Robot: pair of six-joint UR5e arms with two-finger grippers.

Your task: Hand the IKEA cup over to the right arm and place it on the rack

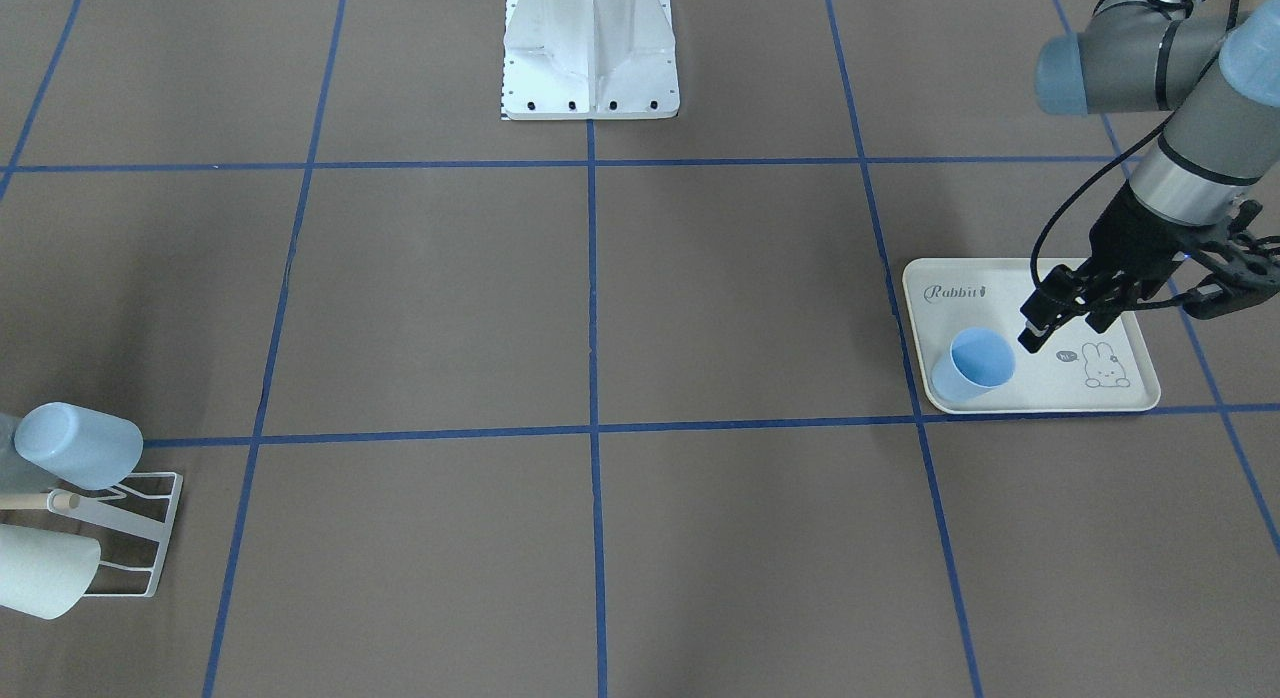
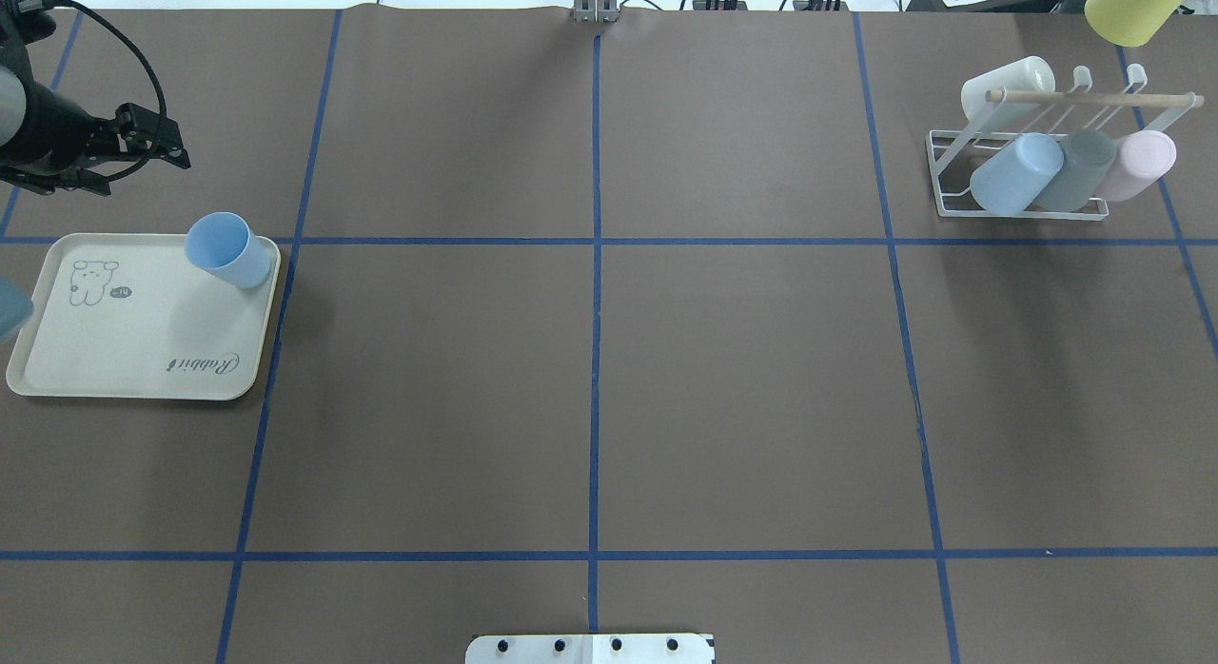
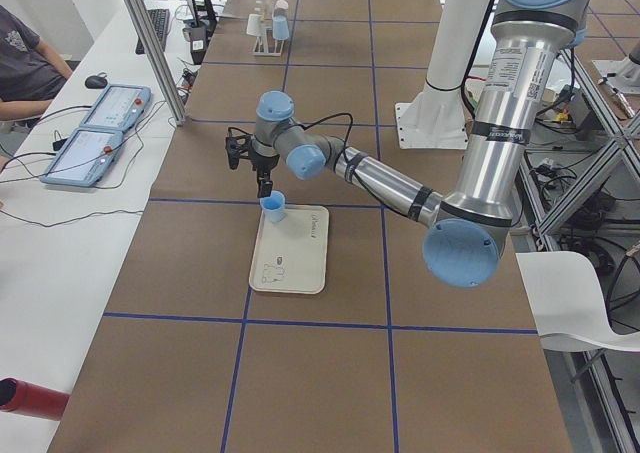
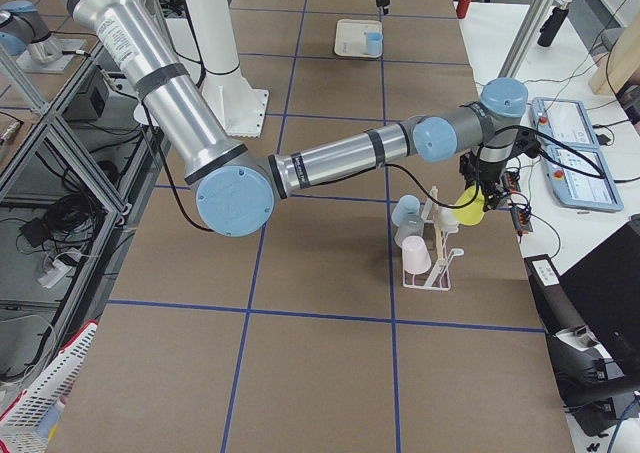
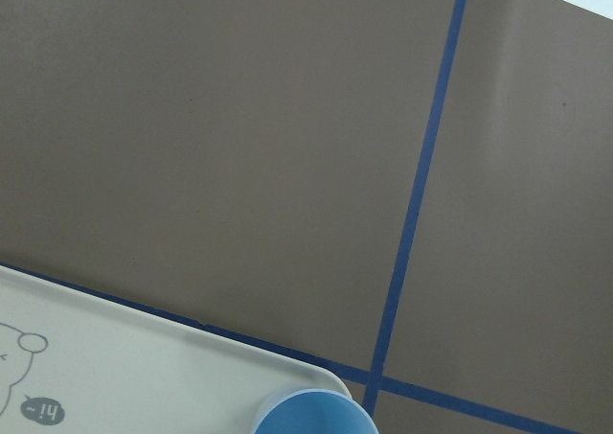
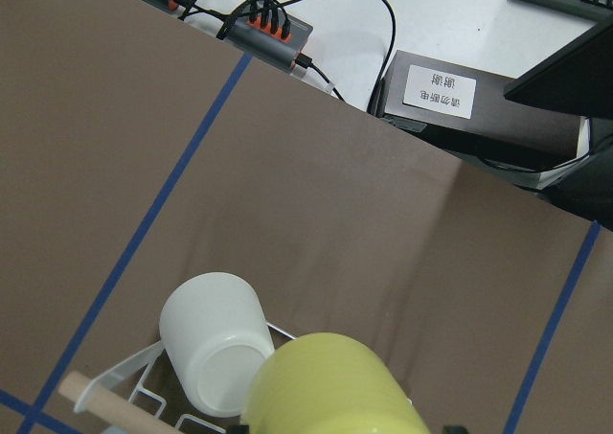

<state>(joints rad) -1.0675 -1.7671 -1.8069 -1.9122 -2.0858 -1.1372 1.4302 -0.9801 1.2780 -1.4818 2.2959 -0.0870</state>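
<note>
Overhead, the brown desk (image 2: 742,379) with its blue tape grid shows activity in two corners. At the upper right of that view, the right end effector (image 4: 483,195), at the tip of the outstretched right arm (image 4: 330,158), grips a yellow cup (image 2: 1137,8) held clear of the desk and just past the rack (image 2: 940,174). Whether the cup touches a prong cannot be told; in the right wrist view it fills the lower middle of the frame, overlapping a white cup (image 2: 1009,84) mounted behind the wooden dowel (image 2: 1094,98). Three more cups sit in a row along the rack's front: pale blue (image 2: 1016,174), grey (image 2: 1075,167) and pink (image 2: 1137,163).

At the upper left of the overhead view, the left end effector (image 1: 1130,308) hangs with its fingers spread wide and nothing between them. It is above the rabbit-print tray (image 1: 1050,390), close to a blue cup (image 1: 975,368) but not touching it. That cup stands mouth-up in one corner of the tray, at the lower left of the tray in the front-facing view. The left wrist view catches only the cup's rim at the bottom edge, beside the tray's corner.

At the upper left of the left-side view, a person (image 3: 25,58) in a dark shirt sits at a white side table.
</note>
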